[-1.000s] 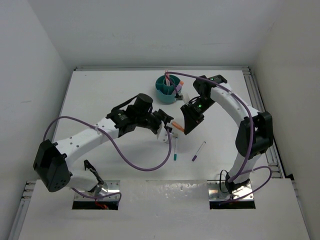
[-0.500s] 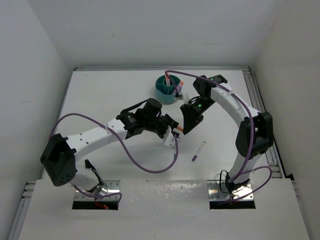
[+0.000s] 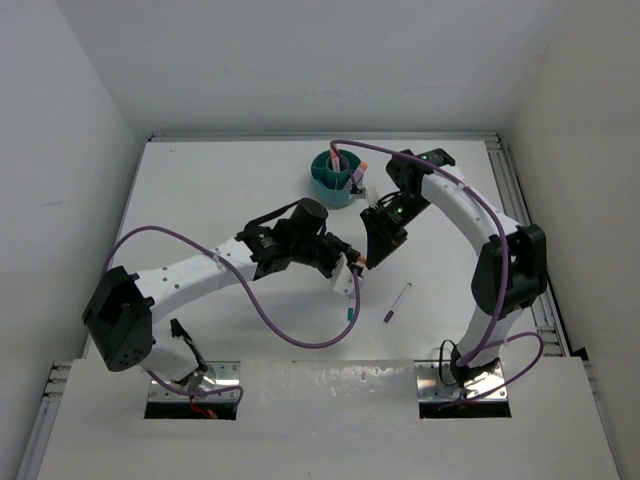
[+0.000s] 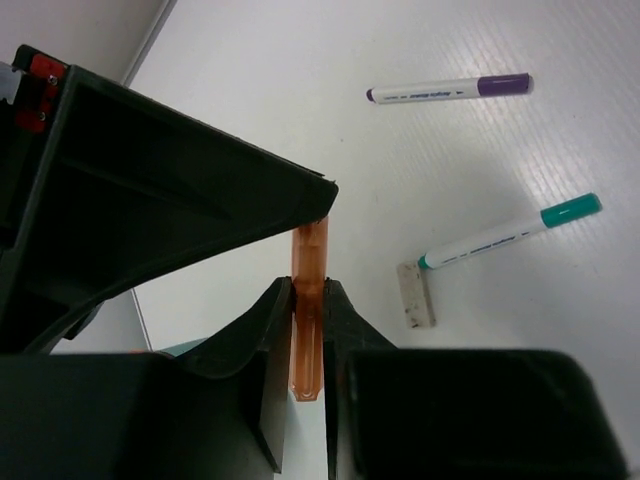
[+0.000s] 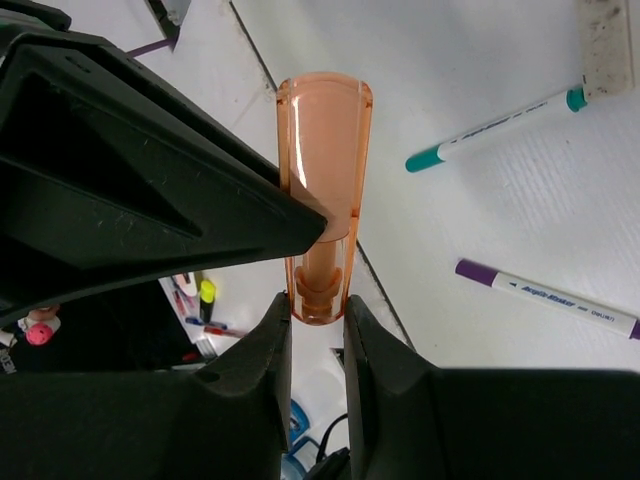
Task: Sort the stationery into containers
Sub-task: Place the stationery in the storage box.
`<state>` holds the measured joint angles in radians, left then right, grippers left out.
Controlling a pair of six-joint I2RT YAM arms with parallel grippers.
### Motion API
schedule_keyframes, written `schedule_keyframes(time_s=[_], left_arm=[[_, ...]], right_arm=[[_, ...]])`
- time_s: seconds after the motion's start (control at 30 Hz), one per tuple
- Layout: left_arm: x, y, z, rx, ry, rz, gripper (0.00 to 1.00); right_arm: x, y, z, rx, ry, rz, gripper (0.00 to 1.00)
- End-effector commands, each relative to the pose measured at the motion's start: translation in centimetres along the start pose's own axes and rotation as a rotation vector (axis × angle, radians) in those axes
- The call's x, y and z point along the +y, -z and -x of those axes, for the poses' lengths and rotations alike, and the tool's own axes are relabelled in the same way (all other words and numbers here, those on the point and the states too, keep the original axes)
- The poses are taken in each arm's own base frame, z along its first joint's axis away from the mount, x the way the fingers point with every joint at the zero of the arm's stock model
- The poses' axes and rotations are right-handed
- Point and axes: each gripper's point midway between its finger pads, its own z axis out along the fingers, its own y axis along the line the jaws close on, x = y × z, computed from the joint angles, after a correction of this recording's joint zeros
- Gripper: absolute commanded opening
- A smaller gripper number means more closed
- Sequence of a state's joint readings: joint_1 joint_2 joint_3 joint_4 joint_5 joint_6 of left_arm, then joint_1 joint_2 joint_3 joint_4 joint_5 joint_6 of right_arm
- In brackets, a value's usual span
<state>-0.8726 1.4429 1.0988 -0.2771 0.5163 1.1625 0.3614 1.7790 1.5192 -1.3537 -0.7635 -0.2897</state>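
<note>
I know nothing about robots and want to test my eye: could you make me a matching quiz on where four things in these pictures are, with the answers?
Things:
1. orange pen
2. purple-ended pen
3. grey-beige block
4. teal cup

Places:
A. lying beside the tip of the teal-ended pen
B. standing at the far side of the table, things poking out
C. pinched between the right arm's fingers
D. lying on the table apart from the other items

Pairs: 1-C, 2-D, 3-A, 4-B
</note>
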Motion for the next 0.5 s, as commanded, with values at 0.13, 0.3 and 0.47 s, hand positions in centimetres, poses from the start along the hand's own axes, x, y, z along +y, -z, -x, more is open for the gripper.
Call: schedule_keyframes(time_s=[0.13, 0.3, 0.47], left_arm=[[4.3, 1.7, -1.3, -0.076, 0.234, 0.162, 0.00], [6.6, 4.3, -4.9, -0.105, 0.469, 0.211, 0.00], [11.6, 8.5, -10.4, -0.223, 0.774, 0.419, 0.00]], right_arm=[[2.0, 3.8, 3.2, -0.159, 0.081, -0.009, 0.32], [-0.9, 9.9, 6.0, -0.359, -0.001, -0.083, 0.62], [-3.5, 14.4, 7.0, -0.517, -0.059, -0.123, 0.66]])
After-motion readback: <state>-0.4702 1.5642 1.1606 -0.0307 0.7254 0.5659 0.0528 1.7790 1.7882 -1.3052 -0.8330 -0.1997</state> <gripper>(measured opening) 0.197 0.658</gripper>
